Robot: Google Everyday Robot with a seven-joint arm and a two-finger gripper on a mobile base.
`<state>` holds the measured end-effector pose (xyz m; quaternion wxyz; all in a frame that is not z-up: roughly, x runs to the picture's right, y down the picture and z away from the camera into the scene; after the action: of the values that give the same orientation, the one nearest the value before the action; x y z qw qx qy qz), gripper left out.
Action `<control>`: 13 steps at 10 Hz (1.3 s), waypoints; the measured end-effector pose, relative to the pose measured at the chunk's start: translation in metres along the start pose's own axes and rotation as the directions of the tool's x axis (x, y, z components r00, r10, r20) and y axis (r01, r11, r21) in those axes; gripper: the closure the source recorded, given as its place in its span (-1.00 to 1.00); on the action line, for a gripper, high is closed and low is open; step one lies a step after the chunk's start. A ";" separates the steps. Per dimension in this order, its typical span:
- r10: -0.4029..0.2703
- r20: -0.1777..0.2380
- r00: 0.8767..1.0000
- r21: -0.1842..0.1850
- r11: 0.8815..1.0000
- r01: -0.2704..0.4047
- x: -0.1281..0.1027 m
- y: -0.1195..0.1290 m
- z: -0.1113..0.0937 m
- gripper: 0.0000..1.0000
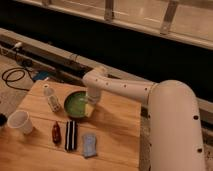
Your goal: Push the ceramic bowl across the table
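Observation:
The green ceramic bowl (75,103) sits on the light-wood table (117,132), toward its far edge and left of centre. My gripper (89,106) hangs from the white arm and reaches down at the bowl's right rim, touching or nearly touching it. A yellowish part at the gripper's tip overlaps the bowl's right edge.
A white bottle (51,97) stands just left of the bowl. A white cup (21,121) is at the table's left edge. A small red item (56,133), a black flat item (71,135) and a blue packet (90,145) lie in front of the bowl. Cables (14,76) lie on the floor at the left.

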<state>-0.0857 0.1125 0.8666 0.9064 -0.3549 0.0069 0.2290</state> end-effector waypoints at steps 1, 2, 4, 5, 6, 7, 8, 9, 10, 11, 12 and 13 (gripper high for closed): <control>-0.021 0.013 1.000 0.000 1.000 0.021 -0.011 0.003 -0.002 -0.41; -0.042 0.022 0.999 -0.003 0.999 0.042 -0.019 0.006 -0.003 -0.41; -0.069 0.033 0.997 -0.016 0.997 0.070 -0.026 0.011 -0.002 -0.41; -0.083 0.042 0.996 -0.026 0.996 0.084 -0.030 0.015 -0.001 -0.41; -0.091 0.049 0.995 -0.032 0.995 0.093 -0.033 0.017 0.000 -0.41; -0.103 0.059 0.993 -0.038 0.994 0.106 -0.038 0.020 0.000 -0.41; -0.117 0.073 0.990 -0.041 0.992 0.120 -0.044 0.023 -0.001 -0.41; -0.127 0.082 0.989 -0.042 0.991 0.130 -0.048 0.024 -0.002 -0.41; -0.145 0.101 0.984 -0.037 0.988 0.149 -0.058 0.026 -0.006 -0.41; -0.165 0.116 0.979 -0.029 0.985 0.169 -0.072 0.027 -0.012 -0.41; -0.188 0.128 0.974 -0.021 0.981 0.192 -0.087 0.029 -0.016 -0.41; -0.207 0.138 0.969 -0.013 0.977 0.211 -0.100 0.031 -0.020 -0.41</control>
<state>-0.1850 0.0783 0.8492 0.9188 -0.3497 -0.0955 0.1561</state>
